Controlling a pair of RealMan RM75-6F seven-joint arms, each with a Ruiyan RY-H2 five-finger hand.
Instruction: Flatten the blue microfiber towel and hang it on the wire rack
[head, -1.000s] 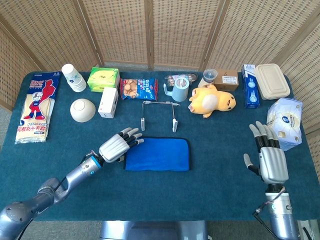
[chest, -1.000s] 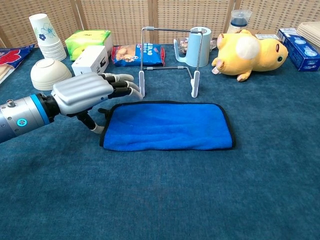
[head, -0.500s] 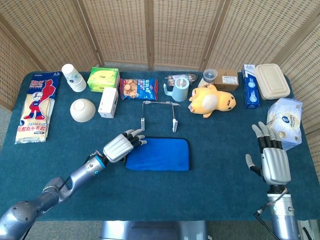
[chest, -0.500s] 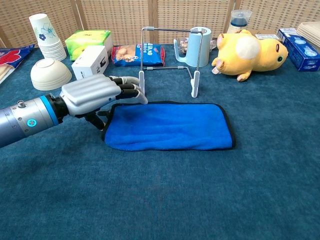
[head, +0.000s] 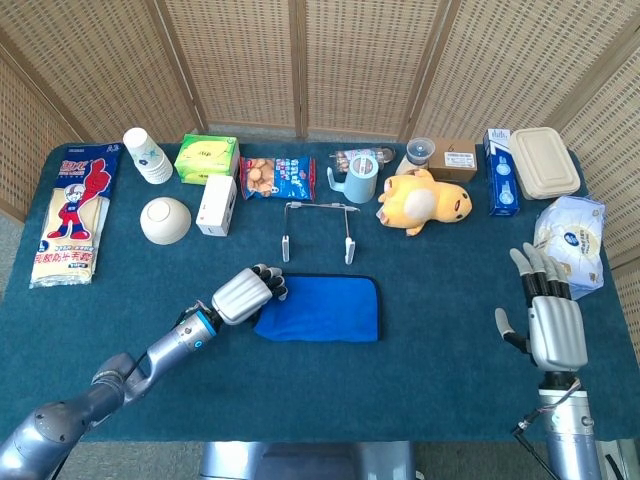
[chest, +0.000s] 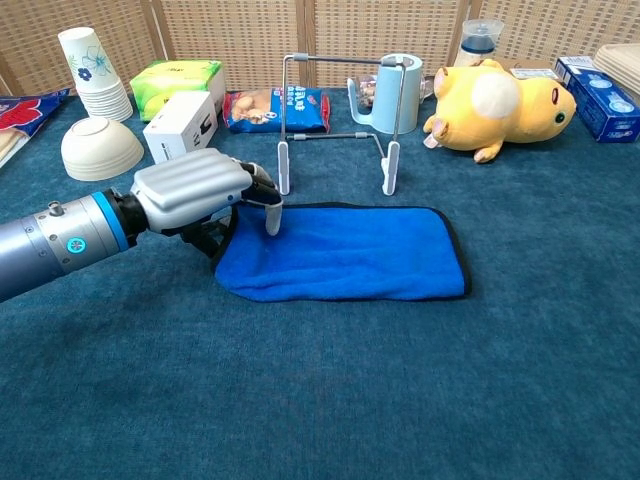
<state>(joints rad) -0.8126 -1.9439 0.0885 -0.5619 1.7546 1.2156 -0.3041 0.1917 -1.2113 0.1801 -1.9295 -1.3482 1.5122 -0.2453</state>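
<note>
**Towel gripped at its left end, flat on the table**

At the far left of the table (head: 420, 370) a printed bag (head: 68, 215) is seen, with stacked cups (chest: 92, 72), a bowl (chest: 100, 147), a green box (chest: 181, 80) and a white box (chest: 181, 122) beside it.

The left hand (chest: 195, 190) is laid over the left end of the towel (chest: 350, 253), with its fingers (chest: 268, 210) curled down onto the cloth. The near left corner is drawn in and lifted a little under the hand, so the edge appears to be pinched; the thumb is hidden beneath.

The rest of the towel is spread flat in front of the rack (chest: 340, 110), close to its feet but not touching them. The rack is stood upright and bare.

Behind it a snack packet (chest: 278, 108) and a light blue mug (chest: 388, 92) are set, with a yellow plush toy (chest: 495, 105) to the right.

Further right a blue carton (head: 500, 172), a lidded container (head: 545, 162) and a tissue pack (head: 572, 245) are placed.

The right hand (head: 552, 322) is held apart near the right edge, fingers straight and spread, nothing in it.
</note>
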